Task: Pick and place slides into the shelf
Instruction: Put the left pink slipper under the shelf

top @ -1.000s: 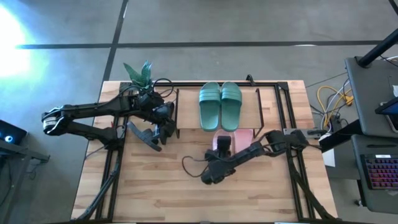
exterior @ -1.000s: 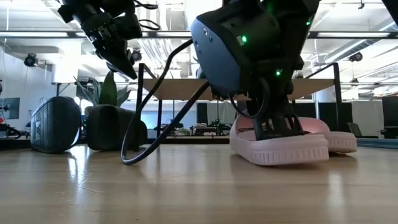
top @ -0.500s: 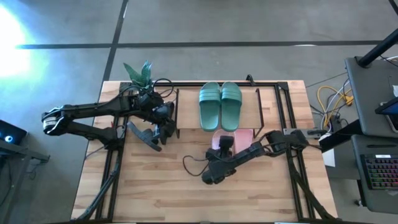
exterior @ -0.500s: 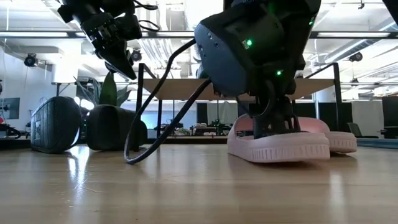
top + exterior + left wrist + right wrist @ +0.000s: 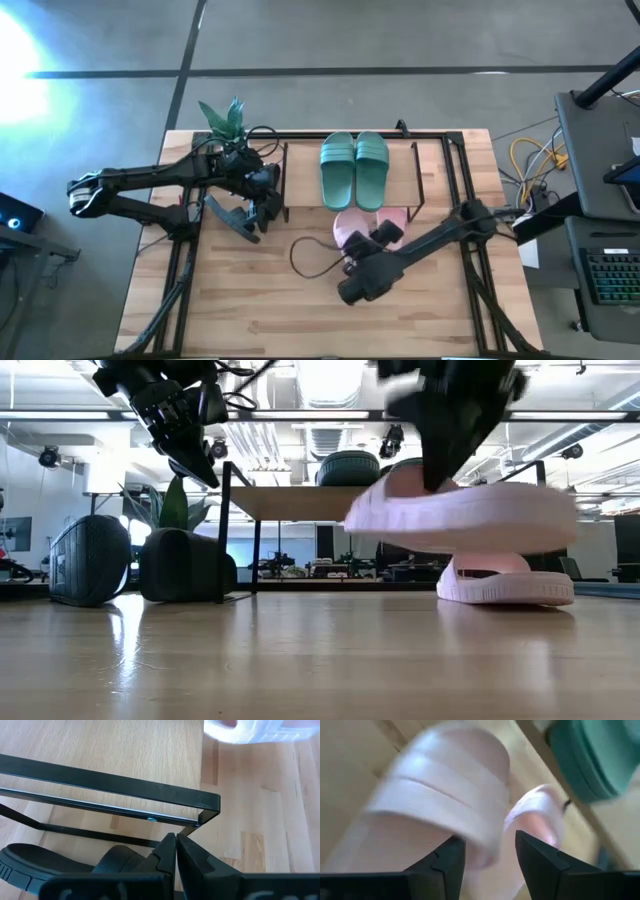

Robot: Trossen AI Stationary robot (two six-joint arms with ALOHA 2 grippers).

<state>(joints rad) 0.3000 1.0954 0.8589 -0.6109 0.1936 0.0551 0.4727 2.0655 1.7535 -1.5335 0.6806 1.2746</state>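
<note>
Low view has one pale pink slide [image 5: 460,520] hanging clear of the table under the right end effector [image 5: 487,845], whose fingers stand apart, bearing on the wide strap. It looks like light, springy rubber, matte and ribbed; I'd say the strap is the only good hold, as the sole would flex. Its mate [image 5: 505,582] lies below the end effector, with the shelf [image 5: 400,175] and green pair [image 5: 354,170] just beyond. The left end effector [image 5: 176,840] waits pinched together, well off.
</note>
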